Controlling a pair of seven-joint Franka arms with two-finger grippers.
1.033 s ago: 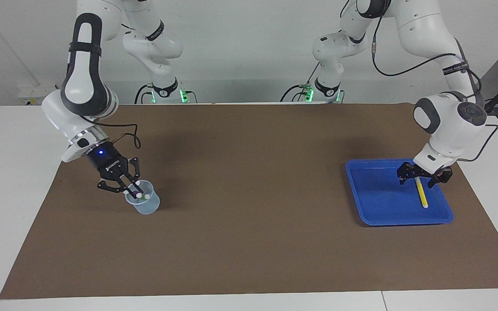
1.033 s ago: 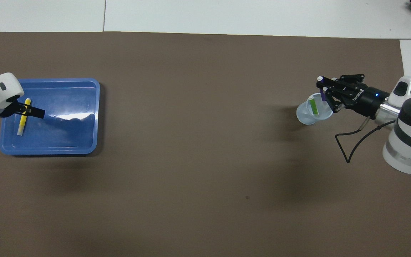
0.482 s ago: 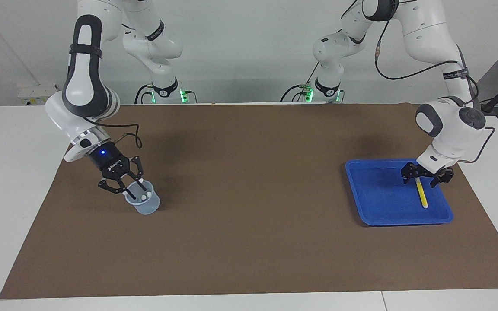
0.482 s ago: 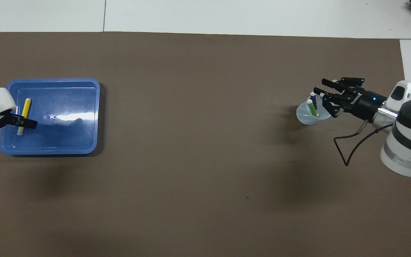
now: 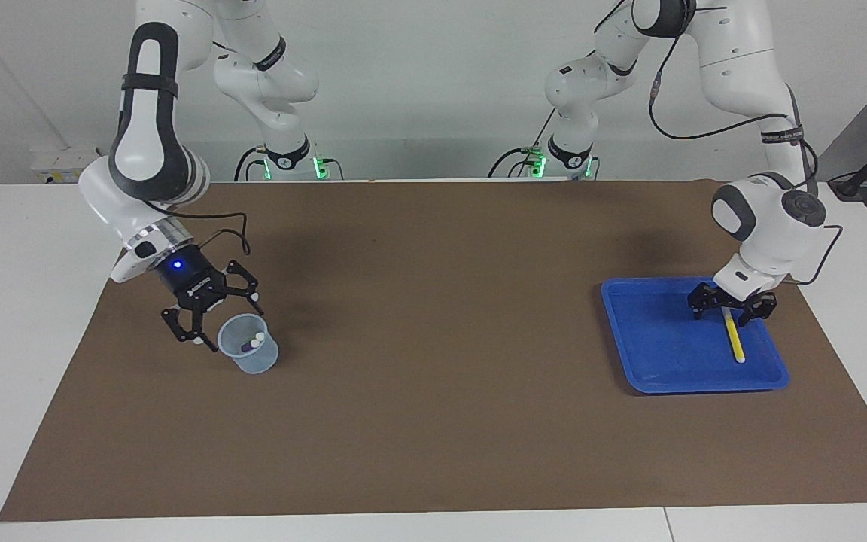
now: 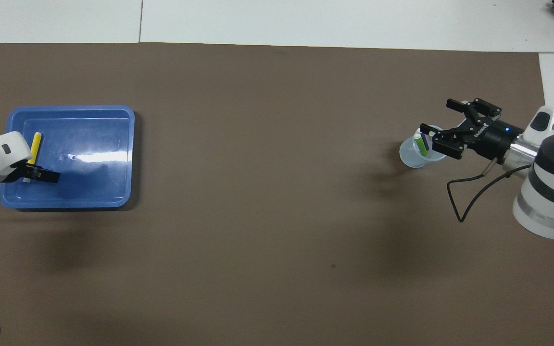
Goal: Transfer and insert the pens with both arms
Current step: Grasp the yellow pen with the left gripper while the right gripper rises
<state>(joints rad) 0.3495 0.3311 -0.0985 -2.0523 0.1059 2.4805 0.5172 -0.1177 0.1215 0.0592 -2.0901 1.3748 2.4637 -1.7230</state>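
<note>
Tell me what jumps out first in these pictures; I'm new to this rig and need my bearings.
The bright blue tray at the left arm's end of the table, with the yellow pen lying in it and the left gripper open just above that pen. At the right arm's end, a clear cup holds the green pen and purple pen, with the right gripper open over it.

No text can be read for certain. The right gripper (image 5: 220, 322) has small white lettering on its black body, at about 2 o'clock from the cup (image 5: 248, 344) in the overhead view, but the letters are too small to make out.
</note>
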